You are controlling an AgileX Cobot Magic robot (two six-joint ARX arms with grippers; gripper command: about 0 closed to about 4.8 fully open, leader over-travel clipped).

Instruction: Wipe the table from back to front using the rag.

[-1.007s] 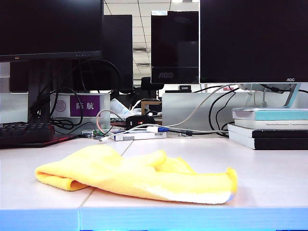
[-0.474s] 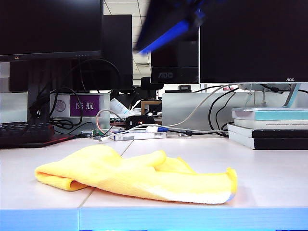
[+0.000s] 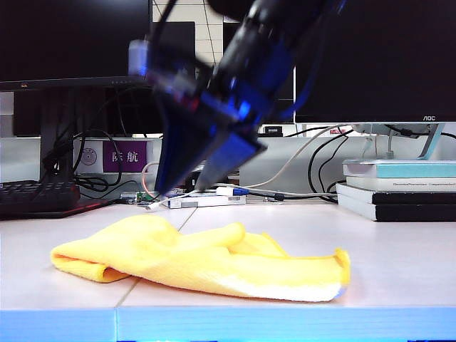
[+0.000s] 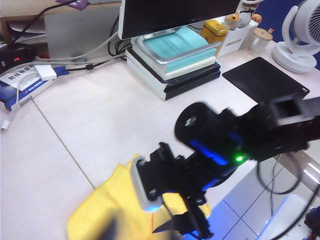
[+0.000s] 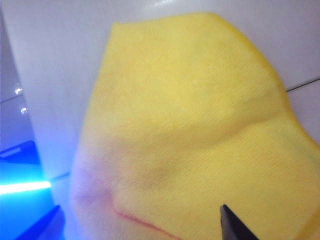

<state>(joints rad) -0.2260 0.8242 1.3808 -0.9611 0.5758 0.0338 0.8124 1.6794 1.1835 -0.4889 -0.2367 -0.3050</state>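
Observation:
The yellow rag (image 3: 206, 260) lies crumpled on the pale table (image 3: 399, 249) near its blue front edge. My right gripper (image 3: 187, 187) hangs just above the rag's back left part, blurred, its fingers pointing down and spread open with nothing between them. The right wrist view shows the rag (image 5: 190, 115) close below the right gripper (image 5: 140, 225). In the left wrist view the right gripper (image 4: 185, 227) is over the rag (image 4: 110, 200). My left gripper (image 4: 111, 227) shows only as a dark blur above the rag.
Monitors stand along the back, with a tangle of cables and a white box (image 3: 206, 201) under them. A dark keyboard (image 3: 35, 196) is at the back left, stacked books (image 3: 399, 189) at the right. A black mat (image 4: 262, 80) and a white fan (image 4: 300, 35) lie beyond the books.
The right arm has swung in from the top of the exterior view and come down over the rag. The rag has not moved.

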